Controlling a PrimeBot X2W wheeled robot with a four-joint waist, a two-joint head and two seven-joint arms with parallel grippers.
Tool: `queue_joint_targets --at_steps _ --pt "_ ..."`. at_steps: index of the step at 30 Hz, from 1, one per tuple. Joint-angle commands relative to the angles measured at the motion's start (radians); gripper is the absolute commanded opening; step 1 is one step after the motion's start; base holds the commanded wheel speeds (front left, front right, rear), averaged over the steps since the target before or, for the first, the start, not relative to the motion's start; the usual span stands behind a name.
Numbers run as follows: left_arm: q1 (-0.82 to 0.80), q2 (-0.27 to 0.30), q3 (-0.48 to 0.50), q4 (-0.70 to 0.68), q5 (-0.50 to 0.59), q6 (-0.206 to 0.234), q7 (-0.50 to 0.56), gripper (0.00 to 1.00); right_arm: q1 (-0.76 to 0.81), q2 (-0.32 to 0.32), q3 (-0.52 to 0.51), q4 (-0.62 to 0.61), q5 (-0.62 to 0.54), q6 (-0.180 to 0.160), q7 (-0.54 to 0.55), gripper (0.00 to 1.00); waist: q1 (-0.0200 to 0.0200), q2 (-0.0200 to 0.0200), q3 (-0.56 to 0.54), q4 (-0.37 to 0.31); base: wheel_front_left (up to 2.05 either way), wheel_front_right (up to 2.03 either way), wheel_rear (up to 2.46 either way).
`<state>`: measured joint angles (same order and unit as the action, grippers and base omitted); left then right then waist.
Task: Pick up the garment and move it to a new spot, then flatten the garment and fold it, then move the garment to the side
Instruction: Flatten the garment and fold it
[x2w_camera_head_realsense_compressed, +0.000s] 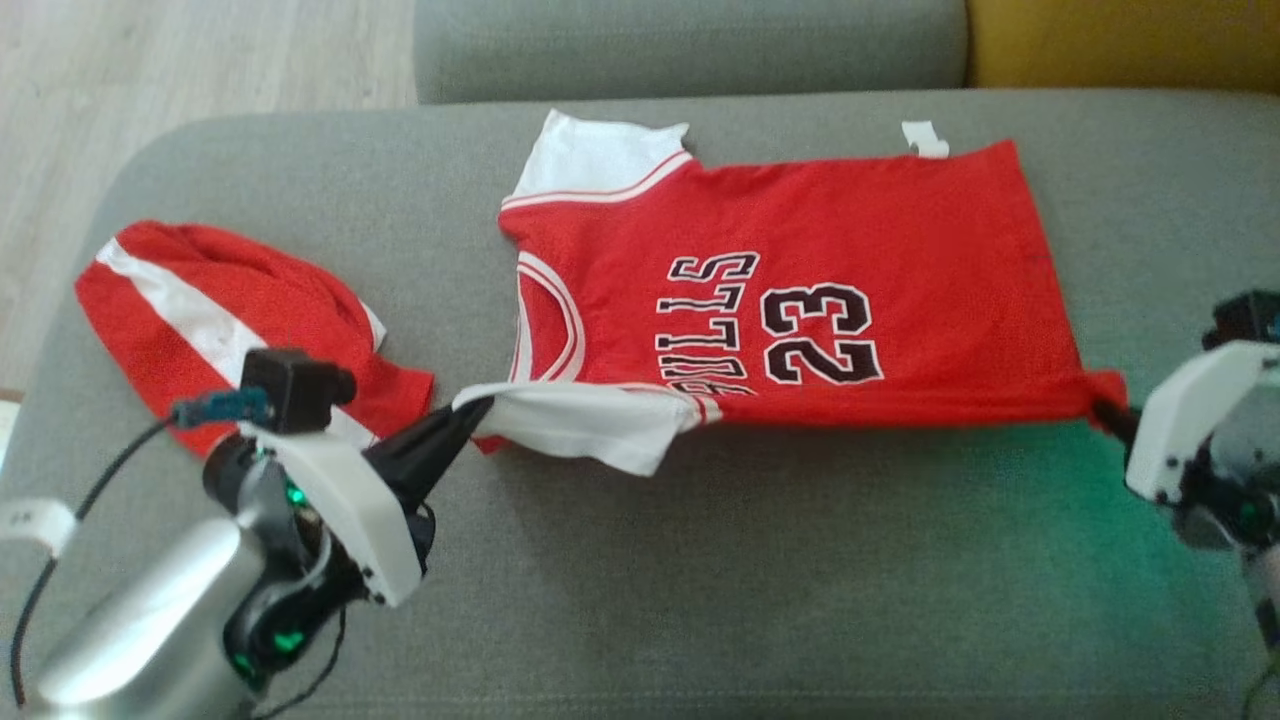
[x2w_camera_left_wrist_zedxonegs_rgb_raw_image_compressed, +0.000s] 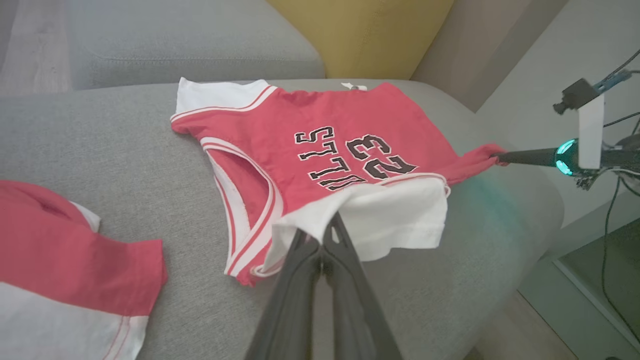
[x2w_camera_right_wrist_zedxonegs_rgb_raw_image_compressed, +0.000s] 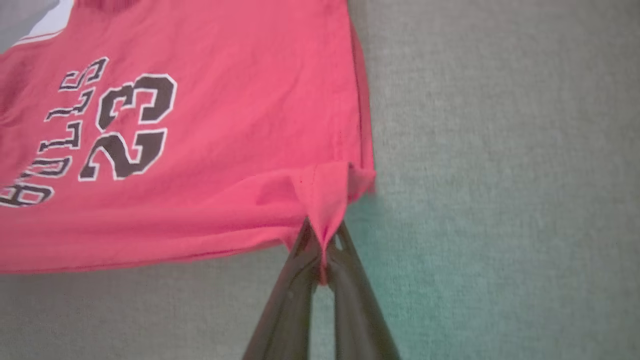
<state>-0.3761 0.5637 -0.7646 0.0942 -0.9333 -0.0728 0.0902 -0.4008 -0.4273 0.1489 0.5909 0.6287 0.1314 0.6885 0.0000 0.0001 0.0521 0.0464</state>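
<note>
The jersey (x2w_camera_head_realsense_compressed: 850, 220) lies spread across the grey sofa seat (x2w_camera_head_realsense_compressed: 700, 580); left gripper (x2w_camera_head_realsense_compressed: 484, 406) pinches its white sleeve, right gripper (x2w_camera_head_realsense_compressed: 1102, 410) pinches its hem corner; second red garment (x2w_camera_head_realsense_compressed: 200, 290) near the seat's left edge

Soft, even daylight lies over the grey sofa (x2w_camera_head_realsense_compressed: 760, 560), hardly a shadow anywhere. A green glow (x2w_camera_head_realsense_compressed: 1030, 500) tints it at four o'clock in the head view, and the silver forearm (x2w_camera_head_realsense_compressed: 150, 605) at seven o'clock glares pale. The right wrist view is soft; print on the garment (x2w_camera_right_wrist_zedxonegs_rgb_raw_image_compressed: 240, 150) smears.
</note>
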Motion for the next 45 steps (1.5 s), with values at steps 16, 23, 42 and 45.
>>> queue_joint_targets --at_steps 16,23,42,45 --pt "-0.345 -0.035 -0.024 0.191 0.037 -0.056 0.015 0.00 -0.266 0.048 -0.030 0.040 -0.185 -0.001 0.021 0.00 0.0000 -0.0001 0.190 -0.008 0.00 0.00 0.00" --pt "-0.425 -0.057 -0.074 0.282 0.055 -0.058 -0.050 1.00 -0.332 0.052 -0.009 0.081 -0.246 -0.001 -0.041 1.00 0.0000 -0.0001 0.227 -0.010 0.00 0.00 0.00" --pt "-0.364 -0.244 0.285 0.340 0.147 0.065 -0.351 1.00 -0.294 0.163 -0.086 0.137 -0.336 -0.001 -0.733 1.00 0.0000 -0.0001 0.146 -0.011 0.00 0.00 0.00" --pt "-0.259 -0.280 0.383 0.265 0.241 0.104 -0.352 1.00 -0.232 0.180 -0.092 0.091 -0.330 -0.001 -0.853 1.00 0.0000 -0.0001 0.109 -0.014 0.00 0.00 0.00"
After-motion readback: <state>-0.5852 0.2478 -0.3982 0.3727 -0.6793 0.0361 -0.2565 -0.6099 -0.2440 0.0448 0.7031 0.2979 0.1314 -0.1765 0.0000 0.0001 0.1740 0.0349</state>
